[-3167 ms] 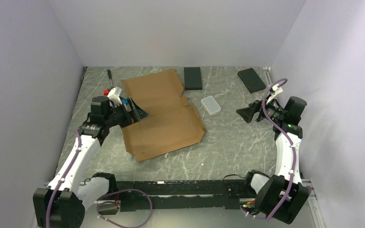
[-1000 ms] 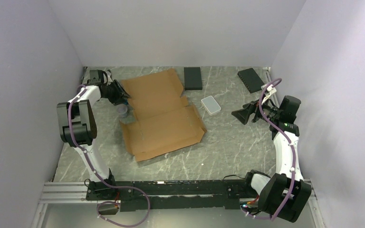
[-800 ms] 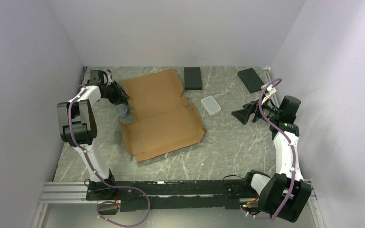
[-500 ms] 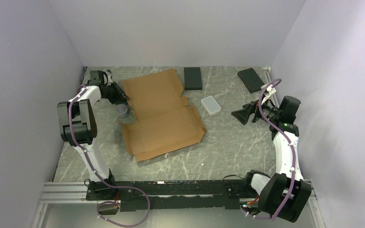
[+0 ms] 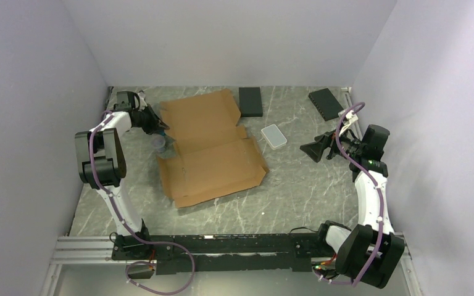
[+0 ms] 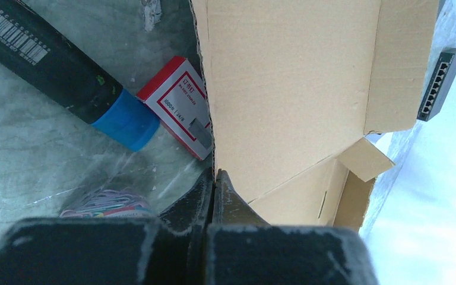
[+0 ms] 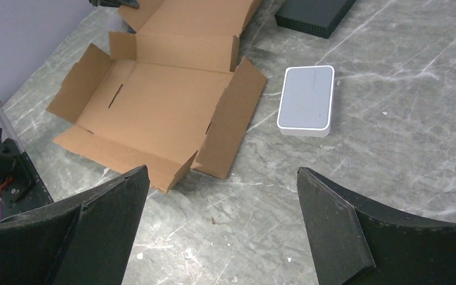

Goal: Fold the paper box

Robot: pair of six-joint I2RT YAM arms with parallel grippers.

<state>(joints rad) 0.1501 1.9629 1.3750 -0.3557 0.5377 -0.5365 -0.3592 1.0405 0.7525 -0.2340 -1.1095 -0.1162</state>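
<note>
The paper box (image 5: 213,151) is lying opened out on the left-centre of the table (image 5: 296,191). The left gripper (image 6: 214,178) is pinching the left edge of its far panel, fingers closed on the cardboard, which is hiding one corner of a small red-and-white carton (image 6: 178,104). The right gripper (image 5: 313,150) is hanging wide open and empty, well apart from the box, its fingers running off the bottom of the wrist view.

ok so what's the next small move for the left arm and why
Probably raise the pinched edge, hinging the far panel up along its crease. The left pincer is shut on the left edge of the brown corrugated cardboard box sheet, which lies mostly flat; the right pincer hangs open, clear of it.
</note>
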